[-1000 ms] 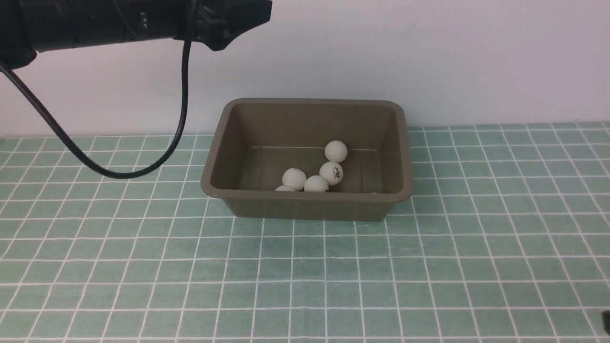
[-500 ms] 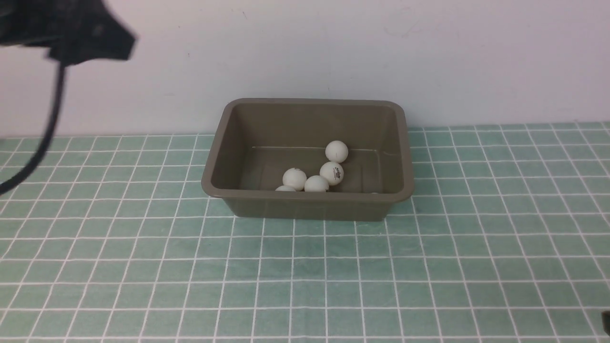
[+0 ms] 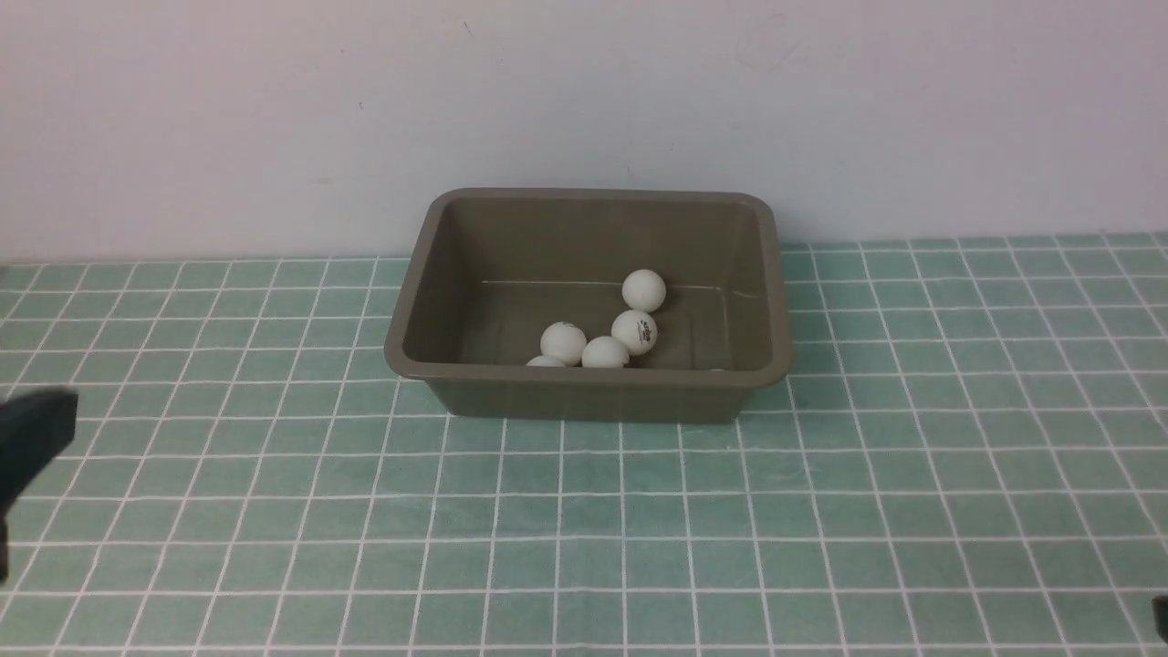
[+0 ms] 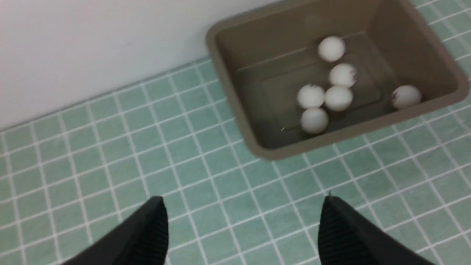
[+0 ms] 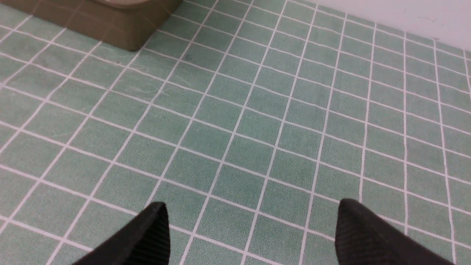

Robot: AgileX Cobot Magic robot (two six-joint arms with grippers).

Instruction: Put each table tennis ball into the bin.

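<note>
The olive-brown bin (image 3: pixel 415 301) stands against the back wall, mid-table. Inside it lie several white table tennis balls, among them one (image 3: pixel 643 289) toward the back and one with a dark mark (image 3: pixel 634 331); the front rim partly hides two others. The left wrist view looks down on the bin (image 4: pixel 228 73) and its balls (image 4: pixel 338 98). My left gripper (image 4: pixel 243 206) hangs open over bare tiles, short of the bin, nothing between its fingers. My right gripper (image 5: pixel 253 206) is open too, empty, over tiles beside a bin corner (image 5: pixel 121 29).
Green tiled cloth covers the table up to the white wall behind the bin. A black part of my left arm (image 3: pixel 32 438) shows at the front view's left edge. A dark sliver (image 3: pixel 1161 616) sits at the bottom right corner.
My left arm has swung from high above the bin's left side, leftward and down to the left edge of the front view. The balls have stayed put.
</note>
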